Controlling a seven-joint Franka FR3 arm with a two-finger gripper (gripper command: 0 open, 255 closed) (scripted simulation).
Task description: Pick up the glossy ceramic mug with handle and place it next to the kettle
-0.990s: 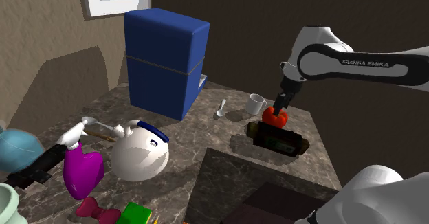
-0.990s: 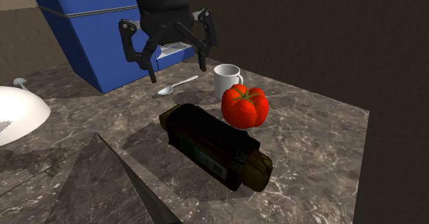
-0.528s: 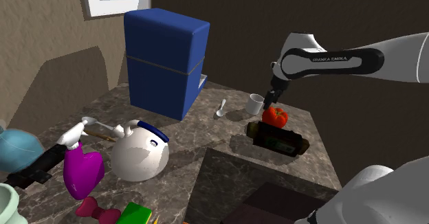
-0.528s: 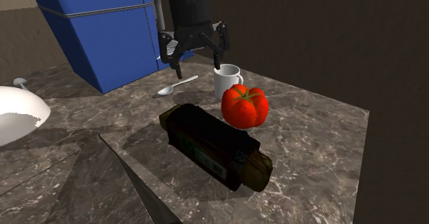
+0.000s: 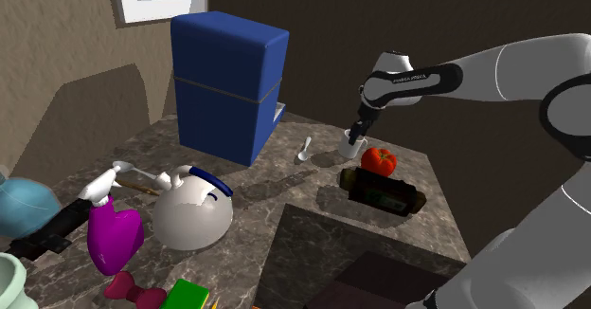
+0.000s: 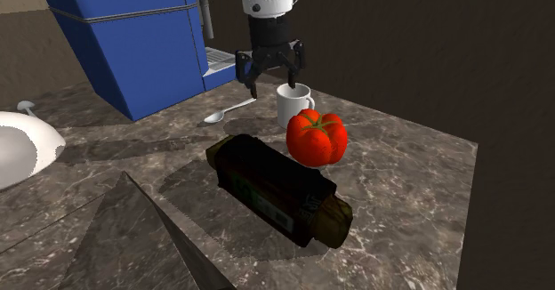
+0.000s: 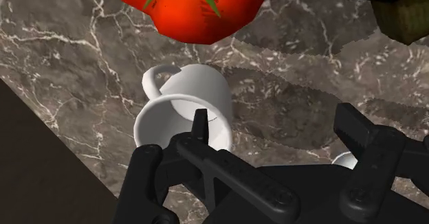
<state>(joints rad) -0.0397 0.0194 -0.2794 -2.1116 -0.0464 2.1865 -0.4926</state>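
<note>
My pincer [image 6: 272,83] hangs spread wide just above the white mug [image 6: 293,105], pinching nothing. In the wrist view one finger [image 7: 200,123] crosses the mug's [image 7: 184,110] open rim, and the other stands well off to the side over bare marble, so one side of the mug's wall is between them. The mug stands upright on the dark marble table [image 6: 409,199] near its far edge. Its handle is turned towards the red pepper [image 6: 316,137], which sits just beside it. A white spoon [image 6: 228,111] lies near the mug on the side of the big blue box [image 5: 227,84], and a dark oblong package [image 6: 276,190] lies in front of the pepper. In the shoulder view my pincer [image 5: 356,136] is over the mug [image 5: 352,145], and the round white kettle [image 5: 192,212] is well apart from both, towards that view's lower left.
</note>
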